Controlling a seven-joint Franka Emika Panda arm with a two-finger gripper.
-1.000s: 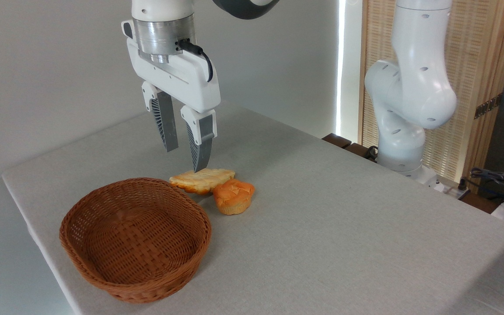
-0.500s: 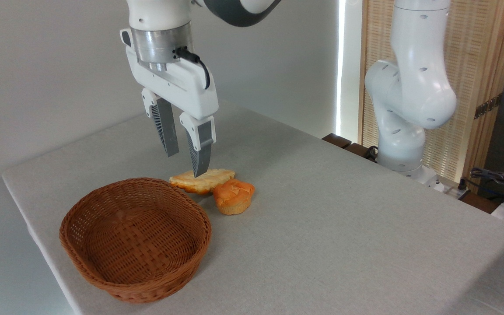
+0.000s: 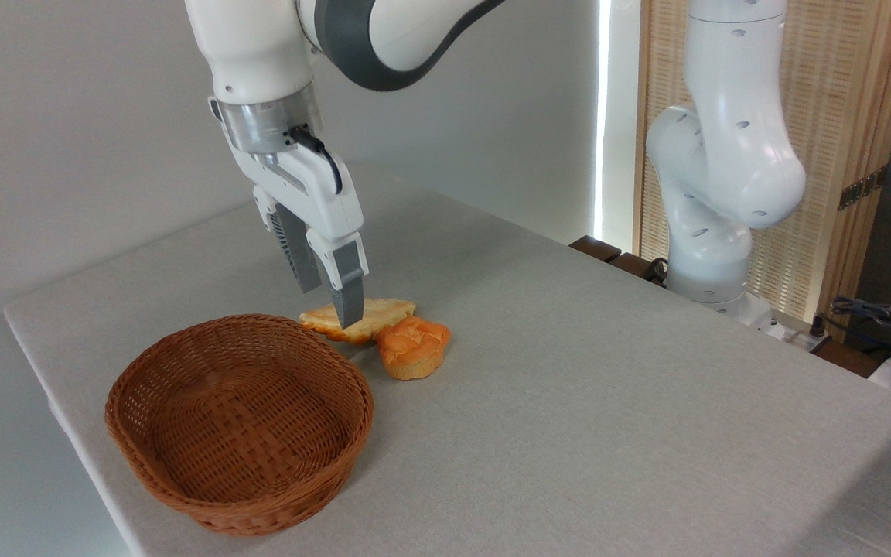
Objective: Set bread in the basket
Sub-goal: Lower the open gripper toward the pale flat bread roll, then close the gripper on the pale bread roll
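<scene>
On the left part of the grey cloth-covered counter (image 3: pixel 569 402) sits the oval brown wicker basket (image 3: pixel 240 422), upright, with nothing lying in it. Just behind its far right rim lies the bread (image 3: pixel 380 311), a flat pale-golden braided piece resting on the counter, outside the basket. Above it the white arm reaches down from the top of the frame, and its pincer (image 3: pixel 331 298) points down at the bread's left half. The nearer grey finger (image 3: pixel 346 290) stands in front of the bread with its tip still well above the crust, while the other finger is farther back, so the gap looks narrow from this angle; the fingers are spread open and still above the bread. The bread lies flat and shows no sign of being lifted. Touching the bread's near right side is a small round orange bun (image 3: pixel 413 348), also on the counter. Farther right, beyond the counter's edge, stands the lower part of the same white robot arm (image 3: pixel 724 178) before a slatted wooden screen (image 3: pixel 840 147).
</scene>
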